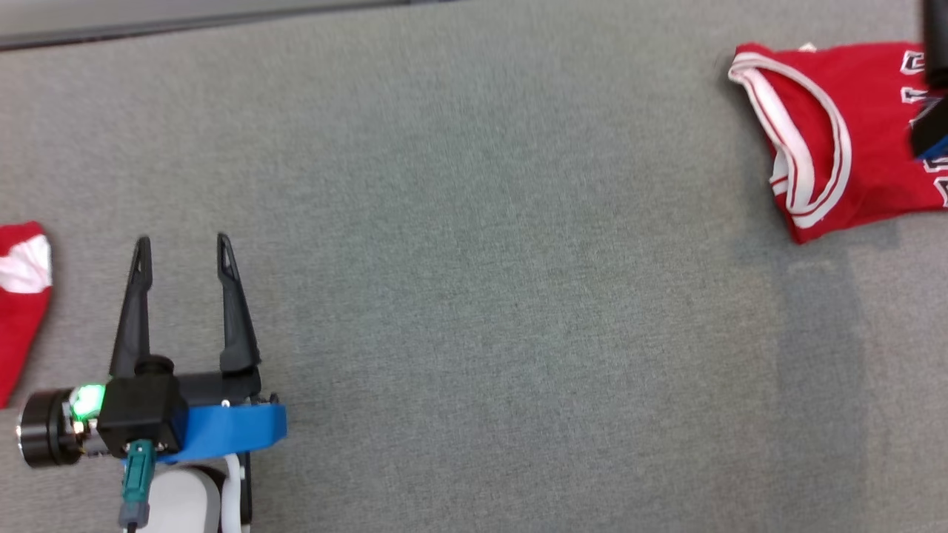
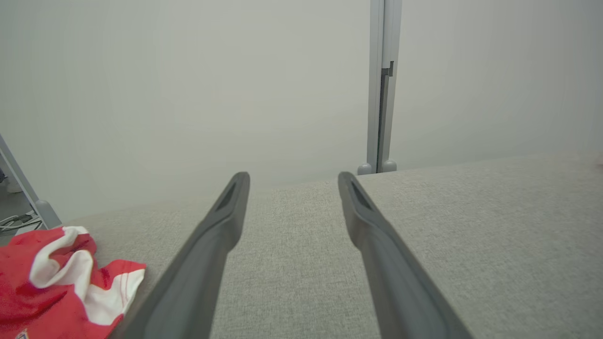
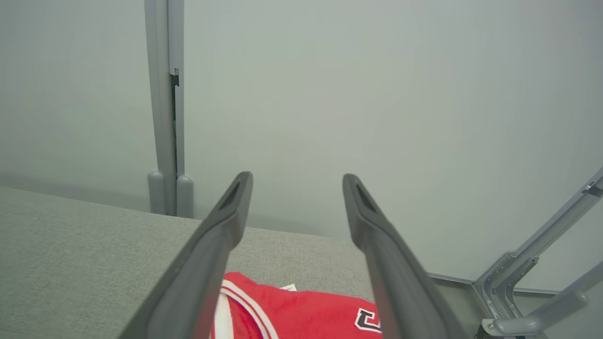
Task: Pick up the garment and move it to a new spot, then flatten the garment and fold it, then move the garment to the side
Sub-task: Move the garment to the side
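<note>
**Grey tabletop (image 1: 474, 259), red jersey (image 1: 837, 141) lying at its right edge**

Over the jersey (white-trimmed armhole showing) the right gripper (image 3: 297, 177) is hovering, fingers spread, gripping nothing. At the left, the left gripper (image 1: 183, 239) is hanging wide apart, empty, near a second red garment (image 1: 22, 296).

We list: grey fabric-covered tabletop (image 1: 474, 296); pale wall panels (image 2: 188, 94) behind it; grey upright post (image 2: 379, 94) joining them; slanted metal frame struts (image 3: 565, 301); cables (image 2: 14, 220) beyond the table's edge.
</note>
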You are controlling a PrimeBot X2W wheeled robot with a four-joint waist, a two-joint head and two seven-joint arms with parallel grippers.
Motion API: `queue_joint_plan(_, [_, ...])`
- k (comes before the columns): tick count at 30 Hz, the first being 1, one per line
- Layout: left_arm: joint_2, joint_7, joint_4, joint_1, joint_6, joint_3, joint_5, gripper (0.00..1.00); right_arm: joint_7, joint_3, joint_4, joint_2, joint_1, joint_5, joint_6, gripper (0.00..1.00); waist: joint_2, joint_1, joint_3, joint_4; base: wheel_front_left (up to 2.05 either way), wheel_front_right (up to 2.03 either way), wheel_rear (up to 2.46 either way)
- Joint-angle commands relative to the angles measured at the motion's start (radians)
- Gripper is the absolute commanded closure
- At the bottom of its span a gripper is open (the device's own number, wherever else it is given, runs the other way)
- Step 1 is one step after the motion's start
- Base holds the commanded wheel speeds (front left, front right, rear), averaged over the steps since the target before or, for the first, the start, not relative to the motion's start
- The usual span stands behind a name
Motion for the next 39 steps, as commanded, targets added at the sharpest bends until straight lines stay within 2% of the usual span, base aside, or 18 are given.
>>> queue_joint_plan(1, [-0.009, -0.002, 0.022, 0.036, 0.0, 0.014, -0.016, 0.0, -0.002, -0.028, -0.08, 0.049, 0.081, -0.02, 0.0, 0.0, 0.0, 0.0002, -0.058, -0.002, 0.0, 0.0, 0.0])
queue_joint_plan(7, [-0.028, -0.002, 0.049, 0.102, -0.007, 0.035, -0.026, 0.0, -0.003, -0.021, -0.201, 0.138, 0.22, -0.051, 0.0, 0.0, 0.0, 0.0002, -0.15, 0.02, 0.0, 0.0, 0.0])
queue_joint_plan(13, [-0.041, -0.002, 0.062, 0.156, -0.018, 0.051, -0.031, 0.0, -0.003, -0.027, -0.294, 0.188, 0.372, -0.05, 0.0, 0.0, 0.0, 0.0002, -0.22, 0.038, 0.0, 0.0, 0.0])
queue_joint_plan(18, [-0.053, -0.002, 0.082, 0.185, -0.032, 0.052, -0.03, 0.0, -0.003, -0.078, -0.364, 0.219, 0.52, -0.058, 0.0, 0.0, 0.0, 0.0002, -0.265, 0.053, 0.0, 0.0, 0.0])
queue_joint_plan(31, [-0.075, -0.002, 0.124, 0.228, -0.051, 0.061, -0.023, 0.0, -0.003, -0.179, -0.556, 0.304, 0.853, -0.113, 0.0, 0.0, 0.0, 0.0002, -0.325, 0.067, 0.0, 0.0, 0.0])
queue_joint_plan(39, [-0.082, -0.002, 0.136, 0.241, -0.061, 0.072, -0.024, 0.0, -0.003, -0.231, -0.629, 0.359, 0.967, -0.161, 0.0, 0.0, 0.0, 0.0002, -0.352, 0.085, 0.0, 0.0, 0.0])
